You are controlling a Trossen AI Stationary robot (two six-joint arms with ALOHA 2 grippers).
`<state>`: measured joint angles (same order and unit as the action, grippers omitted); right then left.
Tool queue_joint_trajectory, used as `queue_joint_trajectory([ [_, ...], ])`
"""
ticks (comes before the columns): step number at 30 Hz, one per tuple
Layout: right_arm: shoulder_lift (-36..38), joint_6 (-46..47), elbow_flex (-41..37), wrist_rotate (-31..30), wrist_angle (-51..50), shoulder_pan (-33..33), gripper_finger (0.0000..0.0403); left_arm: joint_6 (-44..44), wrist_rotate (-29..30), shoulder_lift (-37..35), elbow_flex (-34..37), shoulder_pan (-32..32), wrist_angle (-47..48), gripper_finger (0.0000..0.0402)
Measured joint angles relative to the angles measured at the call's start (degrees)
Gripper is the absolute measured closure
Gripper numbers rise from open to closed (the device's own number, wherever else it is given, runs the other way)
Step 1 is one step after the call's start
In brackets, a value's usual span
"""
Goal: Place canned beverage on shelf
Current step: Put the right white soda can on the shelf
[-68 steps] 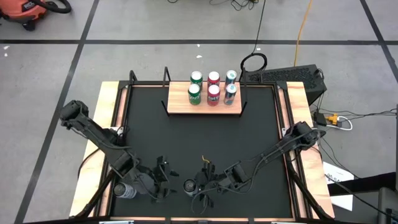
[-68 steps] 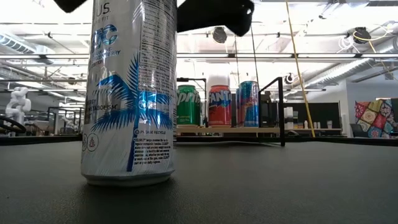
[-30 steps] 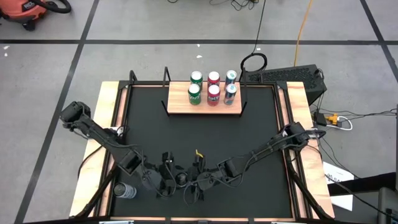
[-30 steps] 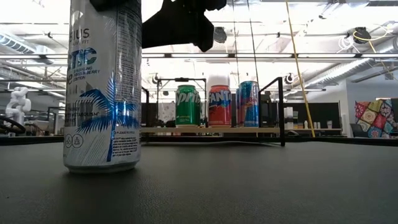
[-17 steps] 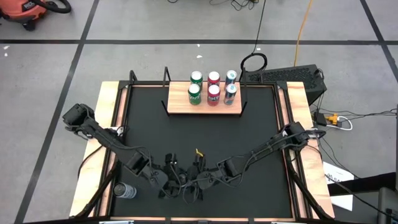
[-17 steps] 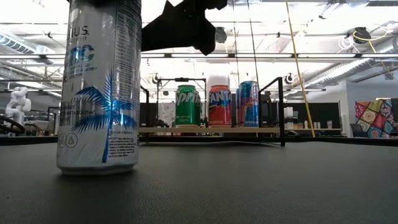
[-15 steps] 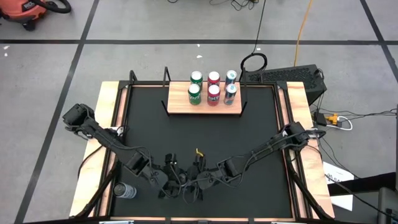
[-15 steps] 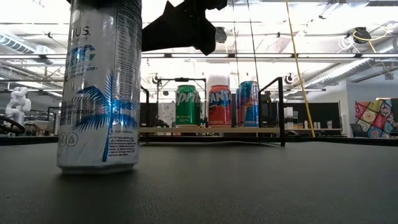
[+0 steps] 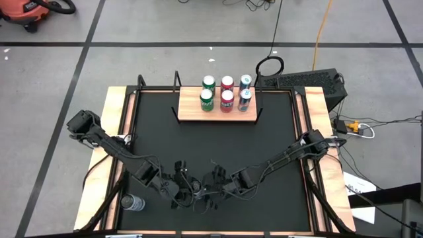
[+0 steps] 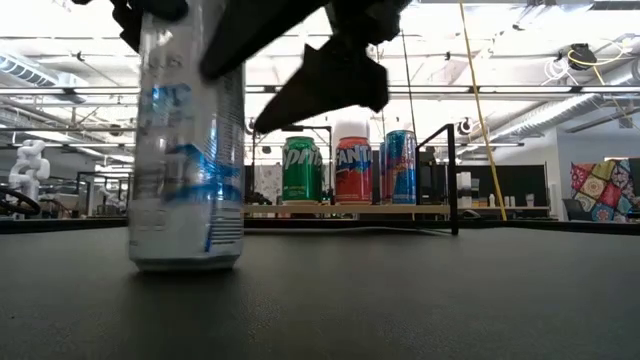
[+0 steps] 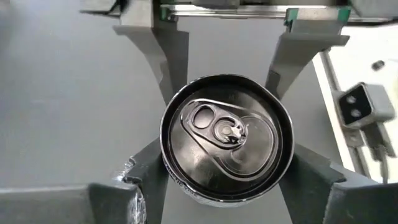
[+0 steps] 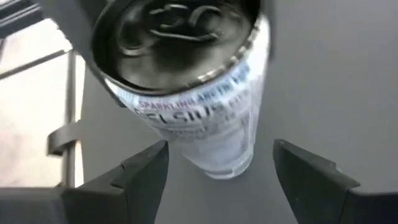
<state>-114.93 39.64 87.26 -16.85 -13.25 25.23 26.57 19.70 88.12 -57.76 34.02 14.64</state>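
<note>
A tall white-and-blue can (image 10: 188,150) stands upright on the black tabletop near its front edge. Its dark top shows in the left wrist view (image 11: 227,140). My left gripper (image 9: 190,193) is over the can, shut on it (image 11: 227,180). My right gripper (image 9: 215,178) is open just right of and beyond the can, which lies past its fingertips in the right wrist view (image 12: 227,168) (image 12: 193,93). The light-wood shelf (image 9: 188,114) stands at the table's far edge with several cans (image 9: 227,92) upright on it. My left gripper pinches the can between its two fingers (image 11: 146,177), one on each side of the can's upper wall just below the rim (image 11: 166,165). The fingers come from above, pointing down. The can stands upright with its base (image 10: 185,262) on the table.
The shelf also shows in the low view (image 10: 400,209), with black rod uprights (image 10: 452,175) at its ends. Another can (image 9: 132,202) sits on the black mat at the near left corner. Open tabletop (image 9: 218,145) lies between my grippers and the shelf.
My right gripper has drawn back from the can toward the table's far right. The can, still upright on its base, has shifted a little toward the right and far side under my left gripper.
</note>
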Motion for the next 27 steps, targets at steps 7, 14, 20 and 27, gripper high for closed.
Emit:
queue_joint_trajectory([
  [7, 2.87, 8.56, 0.00, -7.08, -7.45, 1.20, 0.0131, 3.35, 3.16, -0.33, -6.26, -1.36, 12.86, 0.0171],
  [14, 7.49, 10.62, 0.00, -15.03, -14.05, 1.94, 0.0131, -1.50, 5.54, -7.69, -11.10, -13.05, 28.74, 0.0172],
  [20, 11.94, 8.21, -0.02, -14.72, -21.25, -2.45, 0.0131, -14.67, -0.05, -18.39, -11.23, -33.20, 27.28, 0.0172],
  [27, 17.31, -2.94, -0.02, -11.40, -20.76, -14.05, 0.0131, -31.74, -16.58, -19.57, -11.23, -60.39, 19.24, 0.0172],
])
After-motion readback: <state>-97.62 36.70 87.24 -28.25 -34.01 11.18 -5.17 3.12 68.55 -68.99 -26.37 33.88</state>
